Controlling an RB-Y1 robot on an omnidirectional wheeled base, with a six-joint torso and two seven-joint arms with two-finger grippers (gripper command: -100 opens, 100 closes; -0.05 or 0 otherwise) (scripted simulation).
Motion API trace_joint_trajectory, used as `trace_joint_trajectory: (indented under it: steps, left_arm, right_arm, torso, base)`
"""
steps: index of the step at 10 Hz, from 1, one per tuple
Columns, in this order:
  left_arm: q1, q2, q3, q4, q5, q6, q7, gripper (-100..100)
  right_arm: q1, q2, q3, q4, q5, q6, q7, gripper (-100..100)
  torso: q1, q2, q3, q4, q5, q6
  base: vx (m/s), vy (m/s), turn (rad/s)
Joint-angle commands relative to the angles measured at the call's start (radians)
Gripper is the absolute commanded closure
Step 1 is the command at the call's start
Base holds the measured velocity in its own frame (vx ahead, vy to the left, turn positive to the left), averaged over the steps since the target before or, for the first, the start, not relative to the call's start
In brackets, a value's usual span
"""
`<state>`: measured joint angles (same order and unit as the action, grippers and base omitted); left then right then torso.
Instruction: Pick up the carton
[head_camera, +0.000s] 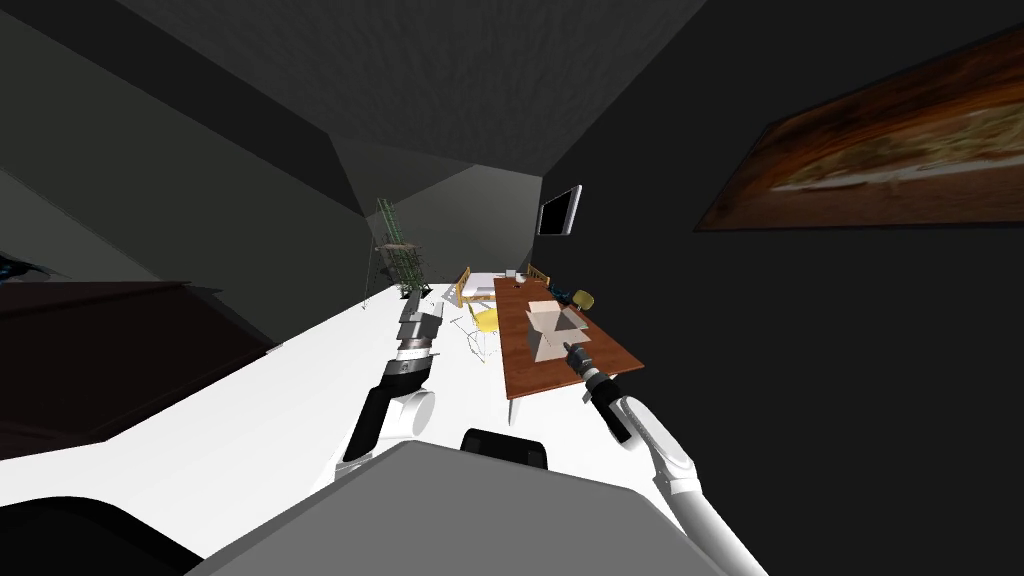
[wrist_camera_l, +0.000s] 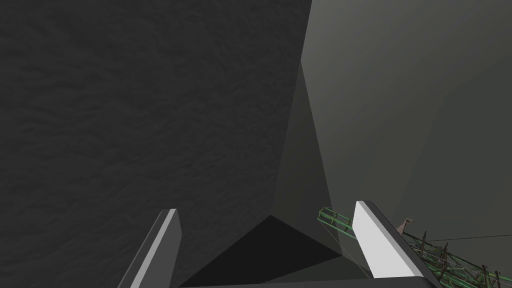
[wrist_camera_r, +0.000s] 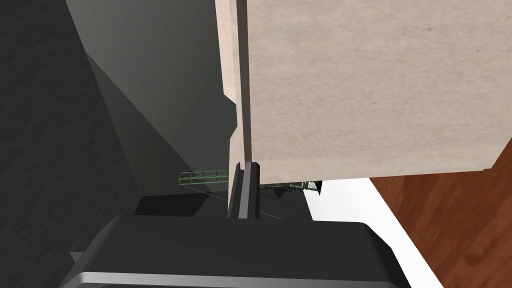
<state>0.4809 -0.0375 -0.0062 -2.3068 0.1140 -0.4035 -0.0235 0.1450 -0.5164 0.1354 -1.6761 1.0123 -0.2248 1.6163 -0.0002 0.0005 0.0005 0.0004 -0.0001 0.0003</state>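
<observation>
Carton of beige cardboard (wrist_camera_r: 370, 85) by the brown tabletop's (wrist_camera_r: 450, 235) near edge — likely light, flimsy — right end effector (wrist_camera_r: 244, 170) pinches its thin wall.

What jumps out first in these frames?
The beige carton on the brown table, with the right gripper shut on one of its thin upright panels. Next is the left gripper, open and held up beside the table, above the white floor. A large orange-brown picture hangs off to the right.
</observation>
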Motion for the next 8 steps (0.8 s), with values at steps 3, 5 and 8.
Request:
trace_joint_trajectory:
  steps: [3,5,8]
  left_arm:
    - [0.0,0.0,0.0,0.0,0.0,0.0,0.0,0]
    - [0.0,0.0,0.0,0.0,0.0,0.0,0.0,0]
    - [0.0,0.0,0.0,0.0,0.0,0.0,0.0,0]
  right_arm:
    - [-0.002,-0.002,-0.001,-0.002,0.002,0.0,0.004,100]
    - [0.014,0.003,0.003,-0.014,0.0,-0.01,0.004,100]
    - [0.017,0.004,0.005,-0.019,-0.001,-0.018,0.007,0]
  torso:
    - [-0.002,-0.002,-0.002,-0.002,-0.002,0.0]
    - [-0.001,-0.002,-0.002,-0.003,-0.003,0.0]
    - [-0.003,-0.001,-0.002,-0.004,-0.003,0.001]
  base:
    - [0.002,-0.002,0.0]
    - [0.004,-0.002,-0.089]
    - [0.006,0.001,-0.108]
